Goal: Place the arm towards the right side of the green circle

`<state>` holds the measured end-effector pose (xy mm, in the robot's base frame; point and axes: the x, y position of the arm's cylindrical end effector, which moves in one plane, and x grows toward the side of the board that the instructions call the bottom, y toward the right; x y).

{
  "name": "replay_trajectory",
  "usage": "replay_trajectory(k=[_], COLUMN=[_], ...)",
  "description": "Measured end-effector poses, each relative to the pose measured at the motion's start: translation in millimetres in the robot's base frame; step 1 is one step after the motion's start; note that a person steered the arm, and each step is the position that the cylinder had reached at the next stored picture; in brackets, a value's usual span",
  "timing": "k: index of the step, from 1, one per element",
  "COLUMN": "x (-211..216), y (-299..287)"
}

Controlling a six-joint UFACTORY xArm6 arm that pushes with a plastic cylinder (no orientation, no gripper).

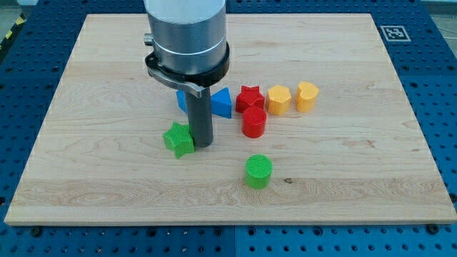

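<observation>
The green circle (258, 171) is a short green cylinder on the wooden board (357, 157), below the view's middle. My tip (202, 145) is at the end of the dark rod, up and to the left of the green circle, with a clear gap between them. The tip stands right next to the green star (178, 139), at that star's right side. The arm's grey body (187, 36) hangs over the upper middle of the board.
A blue block (222, 103), partly hidden behind the rod, a red star (250, 96), a red cylinder (253, 122), a yellow hexagon-like block (279, 99) and a yellow heart-like block (307, 96) lie in a cluster above the green circle.
</observation>
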<state>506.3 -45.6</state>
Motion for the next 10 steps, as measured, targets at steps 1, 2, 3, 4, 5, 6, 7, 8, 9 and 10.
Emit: replay_trajectory(k=[1, 2, 3, 4, 5, 6, 7, 8, 9, 10], x=[4, 4, 4, 4, 4, 4, 4, 6, 6, 19], y=[-20, -15, 14, 14, 33, 43, 44, 52, 70, 101])
